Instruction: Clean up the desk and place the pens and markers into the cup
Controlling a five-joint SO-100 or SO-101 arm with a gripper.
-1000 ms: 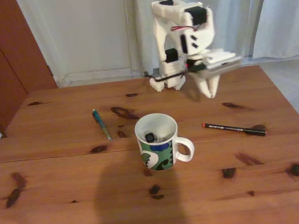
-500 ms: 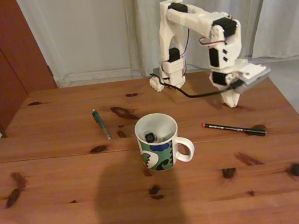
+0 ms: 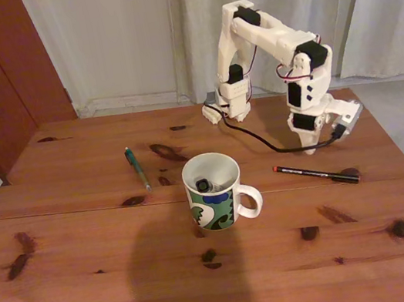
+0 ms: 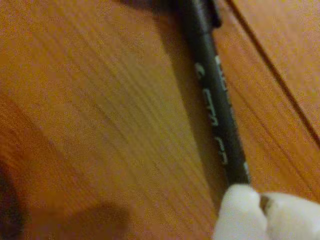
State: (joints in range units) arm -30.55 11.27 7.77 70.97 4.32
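A thin black pen [image 3: 315,173] with a red end lies on the desk [image 3: 85,242] to the right of the cup [image 3: 215,203]. The cup is a white mug with a green and blue swirl, and a black-capped marker [image 3: 204,184] stands inside it. To the cup's left lies a green pen [image 3: 137,167]. My gripper [image 3: 309,148] points down just behind the black pen's middle, close to the wood, jaws together and empty. In the wrist view the black pen [image 4: 215,105] runs up from my gripper [image 4: 262,207], whose white fingertips [image 4: 237,210] sit at its near end.
The arm's base [image 3: 227,107] is fixed at the desk's back edge, and a black cable [image 3: 263,140] trails from it across the wood to the gripper. Curtains and a wooden door stand behind. The desk's right edge lies close to the black pen.
The arm has swung to the right and reached down. The gripper went from hovering near the base to just above the desk beside the black pen. Pens and cup have not moved.
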